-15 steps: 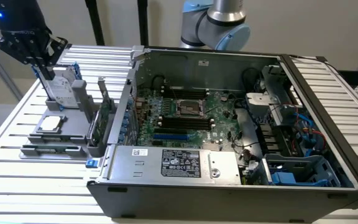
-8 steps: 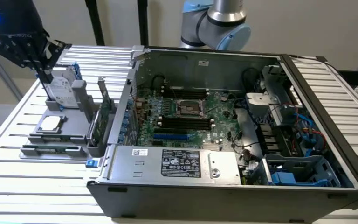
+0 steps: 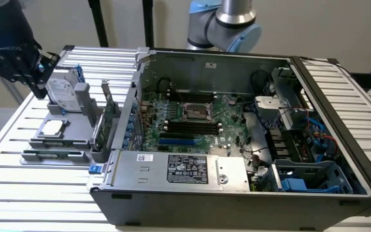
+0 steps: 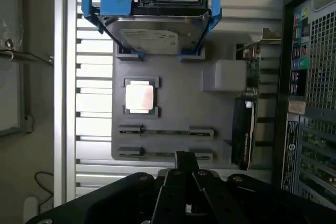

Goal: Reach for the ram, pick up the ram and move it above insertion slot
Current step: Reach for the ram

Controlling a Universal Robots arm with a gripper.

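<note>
Currently the ram (image 3: 51, 154) lies in a narrow groove at the near end of a grey holder (image 3: 24, 158), which sits on the slatted metal counter (image 3: 18, 198) at the exterior view's left of the open computer case (image 3: 340, 101). Nothing is touching it. The end effector (image 3: 34, 77) hangs high over the near end of the holder, apart from the ram, and it is closed.

The main risk, as I judge it, lies in the ram's shape. It is thin and sits low in the groove between small clips, so a descent that is slightly off line could land on the holder's edge. A grip taken off centre could also tilt the ram and jam it in the groove. Such a narrow board may slip or twist if it is held only by its edges.

A silver hard drive (image 3: 63, 92) in a blue bracket stands tilted at the far end of the holder, away from the end effector, but a careless move could knock it. A square processor chip (image 3: 52, 126) rests between the hard drive and the ram. A green expansion card (image 3: 111, 116) stands upright along the holder's right side. This card and the case wall both lie between the ram and the black memory slots (image 3: 192, 126) on the motherboard (image 3: 231, 113). Cables crowd the right side of the case.
</note>
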